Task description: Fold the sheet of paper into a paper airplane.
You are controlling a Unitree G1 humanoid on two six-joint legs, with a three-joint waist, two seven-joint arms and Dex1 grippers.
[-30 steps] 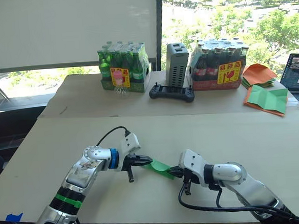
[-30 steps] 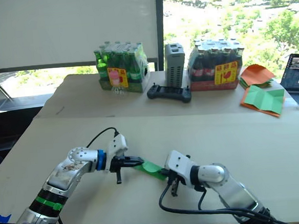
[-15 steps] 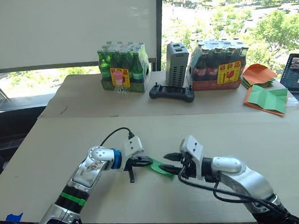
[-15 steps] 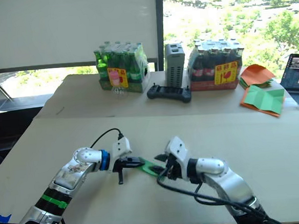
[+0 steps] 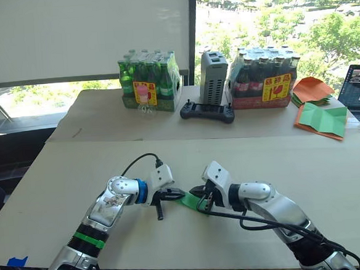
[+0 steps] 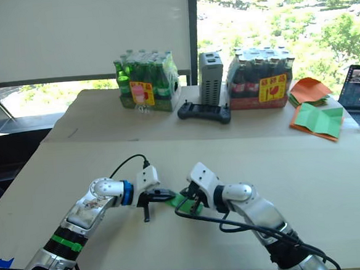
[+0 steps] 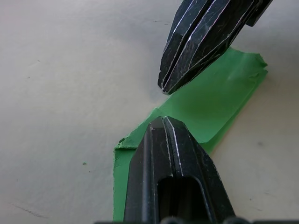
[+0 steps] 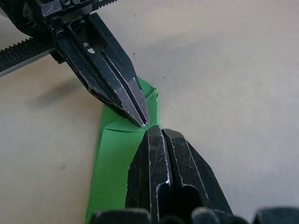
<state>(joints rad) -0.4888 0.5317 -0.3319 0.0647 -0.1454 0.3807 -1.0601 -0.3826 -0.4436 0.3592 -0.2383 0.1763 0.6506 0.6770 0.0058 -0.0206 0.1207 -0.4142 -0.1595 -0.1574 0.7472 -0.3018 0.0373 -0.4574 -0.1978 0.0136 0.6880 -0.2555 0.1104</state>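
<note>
The sheet of paper (image 5: 189,200), folded into a narrow green strip, lies flat on the near part of the pale tabletop (image 5: 77,167), between the two grippers. The left gripper (image 5: 173,194) meets it from the robot's left; its jaws are together and their tip presses down on one end of the strip. The right gripper (image 5: 200,197) comes from the right; its jaws are together too, and their tip rests on the paper just beside the left tip. In the right wrist view both black tips almost touch over a small diagonal fold. At the far edge stand a pack of green bottles (image 5: 148,81), a pack of dark bottles (image 5: 263,76) and a black controller (image 5: 207,111)
</note>
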